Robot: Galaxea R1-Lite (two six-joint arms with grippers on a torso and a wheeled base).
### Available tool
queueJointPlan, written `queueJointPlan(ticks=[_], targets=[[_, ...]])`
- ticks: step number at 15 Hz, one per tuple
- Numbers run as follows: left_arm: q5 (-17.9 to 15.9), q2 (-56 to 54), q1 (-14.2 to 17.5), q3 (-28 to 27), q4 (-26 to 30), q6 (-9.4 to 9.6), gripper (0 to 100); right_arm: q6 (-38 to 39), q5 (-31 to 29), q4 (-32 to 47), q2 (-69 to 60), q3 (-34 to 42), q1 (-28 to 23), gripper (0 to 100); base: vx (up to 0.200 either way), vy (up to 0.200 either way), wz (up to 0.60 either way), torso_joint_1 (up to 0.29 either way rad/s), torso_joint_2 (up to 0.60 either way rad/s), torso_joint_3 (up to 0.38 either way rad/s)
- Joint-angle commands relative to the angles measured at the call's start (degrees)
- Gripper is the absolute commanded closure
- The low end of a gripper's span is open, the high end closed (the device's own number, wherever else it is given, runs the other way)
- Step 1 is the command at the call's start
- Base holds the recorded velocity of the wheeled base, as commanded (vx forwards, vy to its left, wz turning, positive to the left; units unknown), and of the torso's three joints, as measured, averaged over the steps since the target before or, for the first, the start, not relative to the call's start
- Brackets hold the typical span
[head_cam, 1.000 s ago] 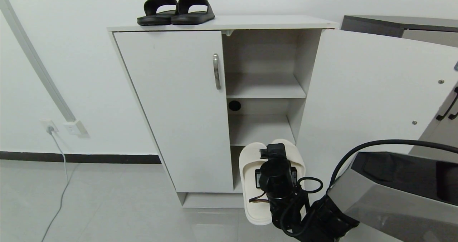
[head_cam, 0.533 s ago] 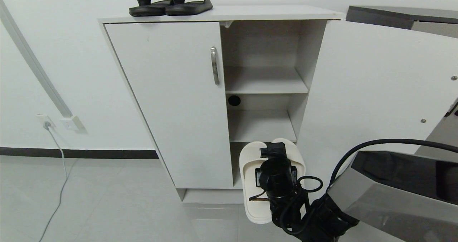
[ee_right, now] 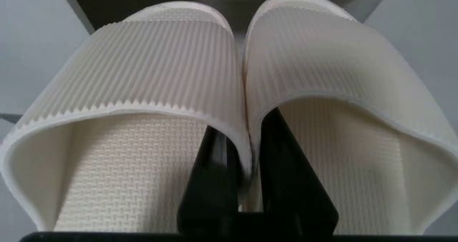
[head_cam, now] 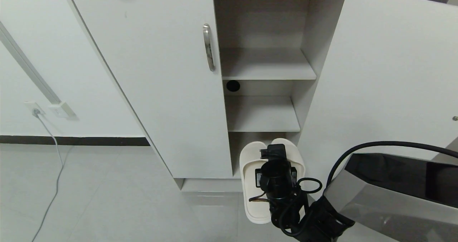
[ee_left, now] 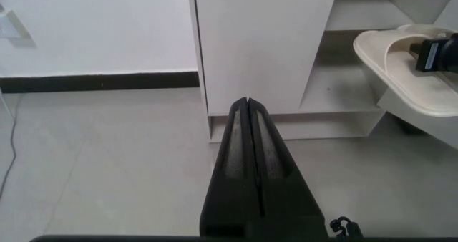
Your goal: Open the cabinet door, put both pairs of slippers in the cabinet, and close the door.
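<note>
The white cabinet has its left door closed and its right door swung wide open, with bare shelves inside. A pair of cream-white slippers hangs side by side in front of the lowest compartment, toes toward it. My right gripper is shut on the slippers, pinching the two inner strap edges together between its fingers. My left gripper is shut and holds nothing. It hovers over the floor before the closed door's foot, with the slippers off to one side.
A metal handle runs down the closed door's inner edge. A wall socket with a cable trailing onto the tiled floor is at the left. The open door stands close by my right arm.
The head camera has dropped and closed in, so the cabinet top with the black slippers has slid out at the top. The right gripper still holds the white slippers in the same spot.
</note>
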Motion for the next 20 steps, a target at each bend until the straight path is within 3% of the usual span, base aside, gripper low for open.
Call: queueJointPlan(ticks=[1, 6, 14, 20], targets=[[-0.01, 0.05, 0.04, 0.0, -0.04, 0.02, 100, -1.26, -0.04, -1.84, 1.6, 0.06, -0.12, 100, 0.0, 0.0, 0.0, 0.007, 0.0, -0.124], [-0.01, 0.05, 0.04, 0.0, -0.04, 0.02, 100, -10.93, -0.04, -17.13, 4.06, 0.5, -0.56, 100, 0.0, 0.0, 0.0, 0.0, 0.0, 0.0], [-0.01, 0.05, -0.05, 0.0, -0.04, 0.02, 100, -12.95, -0.04, -19.94, 4.06, 0.5, -0.65, 100, 0.0, 0.0, 0.0, 0.0, 0.0, 0.0], [-0.19, 0.14, -0.05, 0.0, -0.04, -0.07, 100, -12.95, -0.04, -19.94, 4.15, 0.5, -0.91, 100, 0.2, 0.0, 0.0, 0.001, 0.0, 0.001]])
